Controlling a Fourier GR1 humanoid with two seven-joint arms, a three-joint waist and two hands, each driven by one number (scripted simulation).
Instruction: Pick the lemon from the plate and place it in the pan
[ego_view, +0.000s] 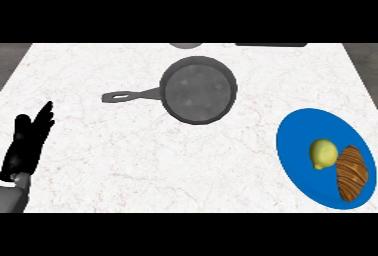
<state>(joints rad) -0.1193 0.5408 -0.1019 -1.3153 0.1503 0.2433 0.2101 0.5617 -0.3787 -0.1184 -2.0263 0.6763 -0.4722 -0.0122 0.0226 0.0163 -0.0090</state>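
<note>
Fingers on your left hand (28, 141) are straight and relaxed, pointing up and away from you, holding nothing. That hand rests at the near left edge of the counter (111, 150), well apart from everything else, with its grey forearm coming in from the lower left corner. Your right hand does not show at all, so you cannot tell anything about it.

Look to the near right and you find the blue plate (303, 140), partly cut by the right edge of the view. On it sits the lemon (323, 154), toward the plate's middle, with a brown croissant (352, 173) just beside it on the right; the two look to be touching or very nearly so.

Your pan (199, 90) lies farther away, near the centre of the counter, dark grey and holding nothing. Its handle (131, 95) points left, toward your hand's side. Pan and plate are well apart, with bare marble between them. Two dark shapes at the far edge are cut off, and you cannot tell what they are.
</note>
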